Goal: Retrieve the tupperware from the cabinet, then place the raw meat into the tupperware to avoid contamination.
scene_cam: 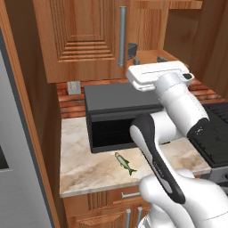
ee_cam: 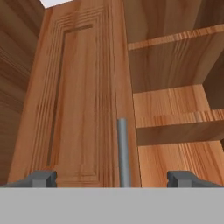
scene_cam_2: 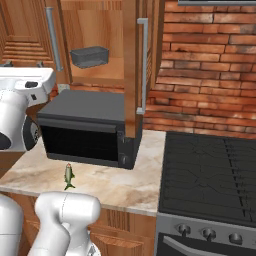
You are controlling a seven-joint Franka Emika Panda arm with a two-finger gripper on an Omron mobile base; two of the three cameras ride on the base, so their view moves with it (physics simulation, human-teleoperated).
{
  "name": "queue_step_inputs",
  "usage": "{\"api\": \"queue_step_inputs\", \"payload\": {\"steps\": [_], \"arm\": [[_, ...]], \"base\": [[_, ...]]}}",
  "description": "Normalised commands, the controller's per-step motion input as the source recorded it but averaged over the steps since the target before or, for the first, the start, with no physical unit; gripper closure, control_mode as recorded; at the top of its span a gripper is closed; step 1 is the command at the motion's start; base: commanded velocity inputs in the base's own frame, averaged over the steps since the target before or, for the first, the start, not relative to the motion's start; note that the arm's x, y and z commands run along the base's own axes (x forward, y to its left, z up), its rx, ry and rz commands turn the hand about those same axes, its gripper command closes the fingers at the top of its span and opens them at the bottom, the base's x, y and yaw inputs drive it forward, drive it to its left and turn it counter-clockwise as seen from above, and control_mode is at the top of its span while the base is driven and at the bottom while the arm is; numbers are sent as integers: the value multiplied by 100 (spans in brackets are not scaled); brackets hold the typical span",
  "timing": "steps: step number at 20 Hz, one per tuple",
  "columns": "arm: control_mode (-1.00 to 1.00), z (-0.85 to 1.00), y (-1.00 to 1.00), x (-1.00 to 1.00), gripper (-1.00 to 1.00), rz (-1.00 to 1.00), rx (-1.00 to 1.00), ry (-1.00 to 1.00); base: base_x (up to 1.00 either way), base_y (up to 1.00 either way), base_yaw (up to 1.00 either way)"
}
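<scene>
Dark-grey tupperware (scene_cam_2: 89, 56), just one, sits long side toward you on the open cabinet (scene_cam_2: 100, 35) shelf. One raw meat fish (scene_cam: 125, 163) lies on the counter (scene_cam: 84, 164) before the microwave (scene_cam_2: 85, 130), tail nearest you. Your gripper (ee_cam: 116, 178) fingers stand wide apart, empty.

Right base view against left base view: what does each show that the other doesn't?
Right base view alone: the whole tupperware on the shelf inside the open cabinet, the stove with its knobs, and the brick wall.

Left base view alone: a wall outlet and the tall grey panel at the left edge.

Both: the fish lying on the counter in front of the microwave, apart from it, and the arm raised toward the cabinet.
</scene>
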Motion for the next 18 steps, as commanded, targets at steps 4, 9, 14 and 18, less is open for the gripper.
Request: {"api": "queue_step_inputs", "payload": {"steps": [4,9,14,18], "arm": [[-100,0,0,30,-100,0,0,6],[-100,0,0,31,-100,0,0,3],[-100,0,0,28,-100,0,0,0],[-100,-1,1,29,-100,0,0,0]], "base": [[0,0,0],[0,0,0],[0,0,0],[0,0,0]]}}
